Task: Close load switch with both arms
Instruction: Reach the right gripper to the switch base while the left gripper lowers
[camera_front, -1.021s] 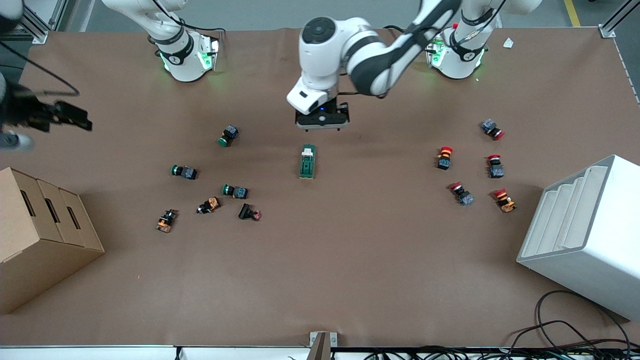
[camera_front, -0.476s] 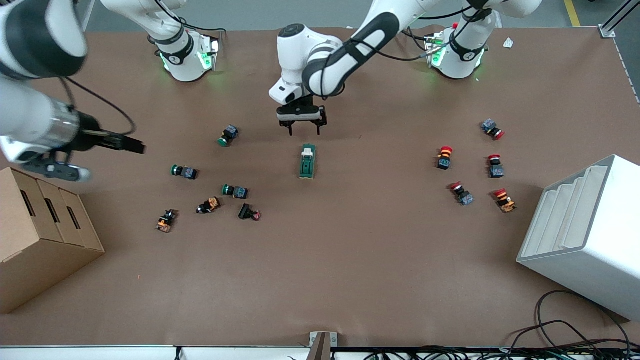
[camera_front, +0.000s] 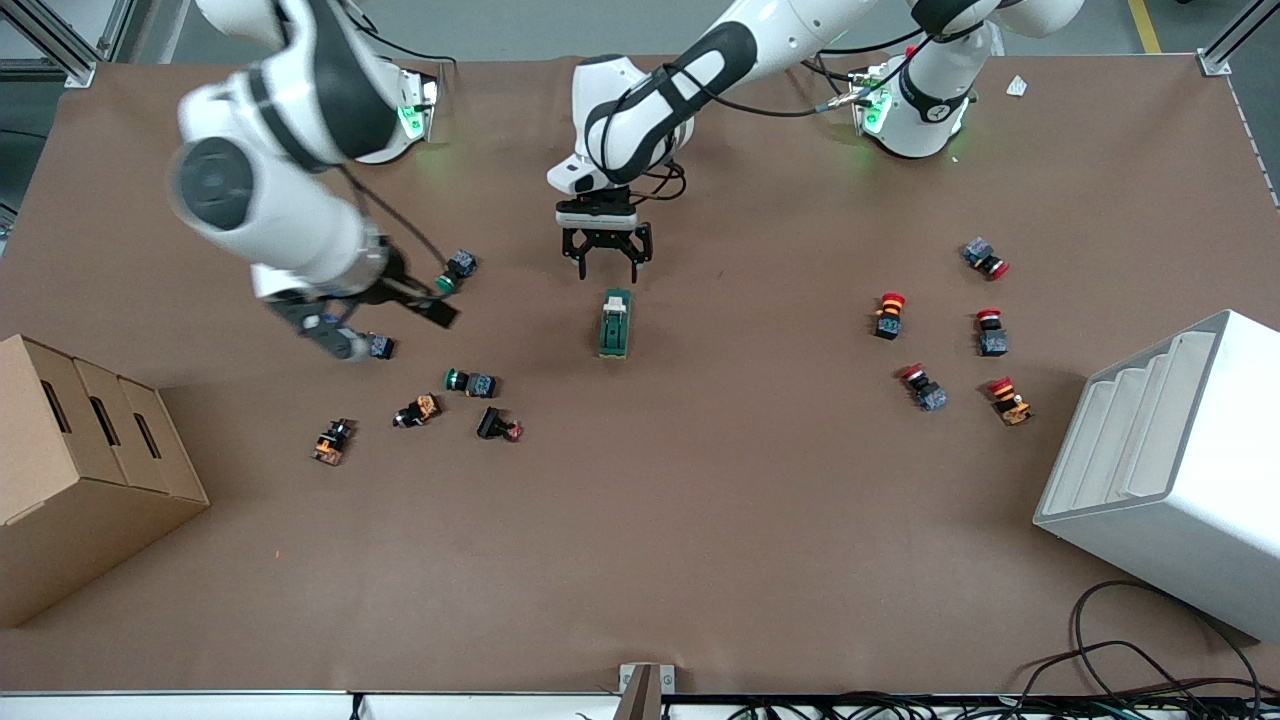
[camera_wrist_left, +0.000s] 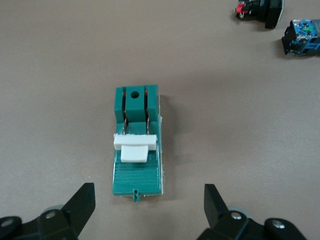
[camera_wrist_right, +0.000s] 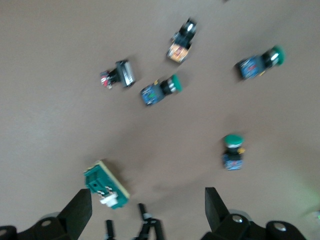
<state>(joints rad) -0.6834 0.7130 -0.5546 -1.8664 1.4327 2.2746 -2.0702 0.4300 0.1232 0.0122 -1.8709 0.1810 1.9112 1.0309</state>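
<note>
Seemingly both grippers, left gripper (camera_front: 606, 266) and right gripper (camera_front: 385, 322), gape, only the left near load switch (camera_front: 615, 323).

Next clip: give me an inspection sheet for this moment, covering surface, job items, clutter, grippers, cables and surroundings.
Surface: brown table, flat.
Job items: load switch lies mid-table, untouched; white handle faces the arm bases.
Clutter: green-capped buttons toward the right arm's end, red-capped buttons toward the left arm's.
Grippers: left gripper open, by the switch's handle end; right gripper open, over the green-capped buttons.
Cables: black cables at the table's near edge.
Surroundings: cardboard box, white bin.
</note>
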